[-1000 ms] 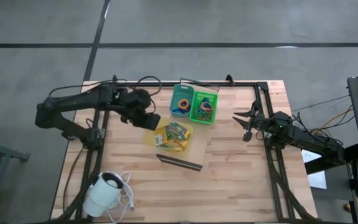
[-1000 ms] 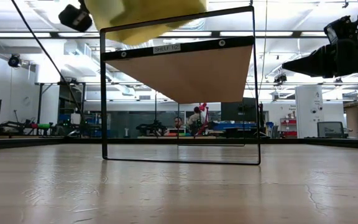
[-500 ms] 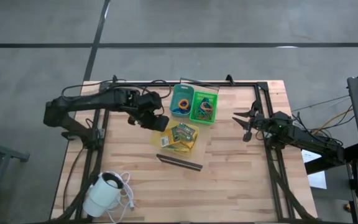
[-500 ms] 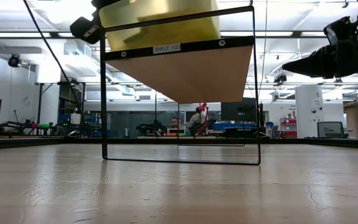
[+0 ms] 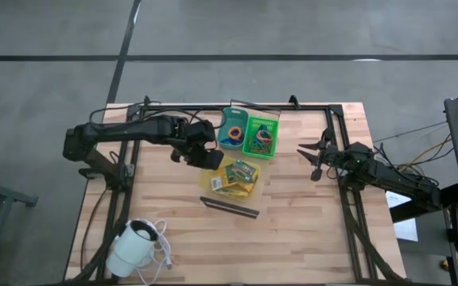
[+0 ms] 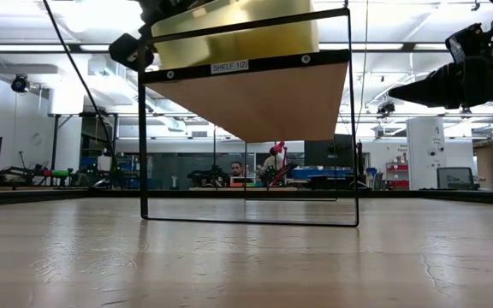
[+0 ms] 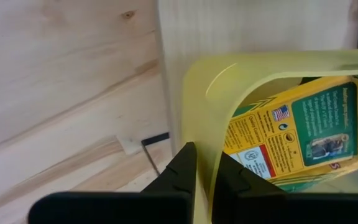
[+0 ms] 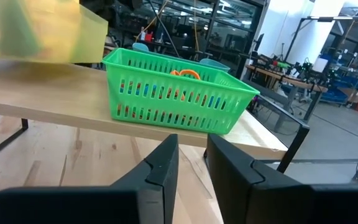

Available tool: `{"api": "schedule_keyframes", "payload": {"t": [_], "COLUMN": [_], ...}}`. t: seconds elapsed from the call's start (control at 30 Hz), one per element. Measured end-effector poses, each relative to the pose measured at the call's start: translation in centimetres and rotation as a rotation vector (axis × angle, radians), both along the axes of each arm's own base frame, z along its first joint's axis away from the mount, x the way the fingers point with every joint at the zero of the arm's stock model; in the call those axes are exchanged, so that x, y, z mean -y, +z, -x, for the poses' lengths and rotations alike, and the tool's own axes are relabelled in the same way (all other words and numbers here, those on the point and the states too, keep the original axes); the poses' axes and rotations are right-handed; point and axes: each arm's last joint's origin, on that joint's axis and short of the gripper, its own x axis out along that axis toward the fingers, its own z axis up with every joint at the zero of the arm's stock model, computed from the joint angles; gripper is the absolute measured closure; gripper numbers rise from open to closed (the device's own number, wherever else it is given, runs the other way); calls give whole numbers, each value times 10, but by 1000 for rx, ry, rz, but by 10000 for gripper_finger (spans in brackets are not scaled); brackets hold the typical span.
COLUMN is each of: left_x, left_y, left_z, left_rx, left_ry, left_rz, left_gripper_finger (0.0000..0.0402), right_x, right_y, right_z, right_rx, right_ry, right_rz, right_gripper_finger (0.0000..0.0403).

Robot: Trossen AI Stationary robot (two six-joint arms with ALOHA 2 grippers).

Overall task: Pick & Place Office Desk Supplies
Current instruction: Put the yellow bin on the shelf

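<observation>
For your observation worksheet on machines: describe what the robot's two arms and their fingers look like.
Both arms are dark, slim and jointed. The left arm has a black cable looping along it. Each ends in two flat, black, wedge-shaped fingers. Cables trail behind the right arm.

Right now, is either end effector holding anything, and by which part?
The left end effector grips the yellow bin by its rim wall. The right end effector holds nothing.

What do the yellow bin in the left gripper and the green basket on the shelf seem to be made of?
The yellow bin, pinched at its wall by the left gripper, looks like thin translucent plastic: smooth and glossy, with the printed packets showing through it. The green basket looks like rigid moulded plastic, opaque, with slotted walls. The shelf beneath appears pale wood, grained.
</observation>
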Motion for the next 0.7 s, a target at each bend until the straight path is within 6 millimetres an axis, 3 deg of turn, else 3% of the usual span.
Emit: {"api": "schedule_keyframes", "payload": {"t": [0.33,0.7], "left_x": [1,6], "left_y": [0,-13], "left_z": [-2,-1], "left_rx": [15,-5], "left_ry": [15,-2], "left_rz": [15,83], "left_gripper_finger": [378,378], "right_x": [0,0], "right_y": [0,0], "right_z": [0,0], "right_rx": [0,-1], "right_ry": [0,0], "right_rz": [0,-1], "right_gripper_finger": [312,328]}}
